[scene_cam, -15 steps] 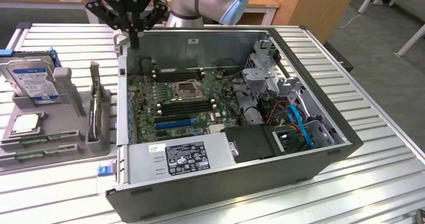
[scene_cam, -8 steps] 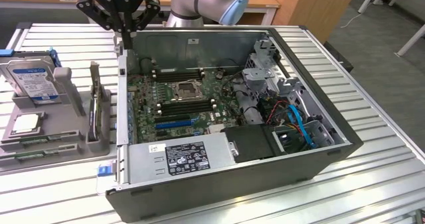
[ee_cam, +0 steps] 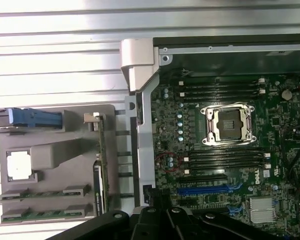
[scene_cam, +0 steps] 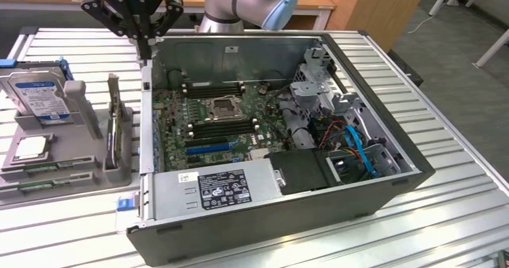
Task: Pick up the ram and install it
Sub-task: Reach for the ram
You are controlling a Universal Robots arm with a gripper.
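Note:
An expansion card (scene_cam: 114, 124) stands on its long edge in a slot of the grey holder (scene_cam: 80, 104), just outside the case wall; the wrist view has the same green card (ee_cam: 101, 167). Two ram sticks (scene_cam: 38, 168) lie flat at the holder's front, and in the wrist view they (ee_cam: 42, 194) are side by side. My gripper (scene_cam: 145, 49) hangs over the far corner of the open computer case (scene_cam: 263, 220), above and behind the upright card. Its fingers are shut with nothing between them. The black gripper (ee_cam: 162, 219) reaches over the case wall.
The motherboard has empty memory slots (scene_cam: 213, 89) (ee_cam: 222, 87) on both sides of the open processor socket (scene_cam: 224, 107) (ee_cam: 226, 125). The holder also carries a hard drive (scene_cam: 38, 95) and a square silver processor (scene_cam: 32, 147). A power supply (scene_cam: 219, 187) and blue cables (scene_cam: 358, 146) fill the case's near end.

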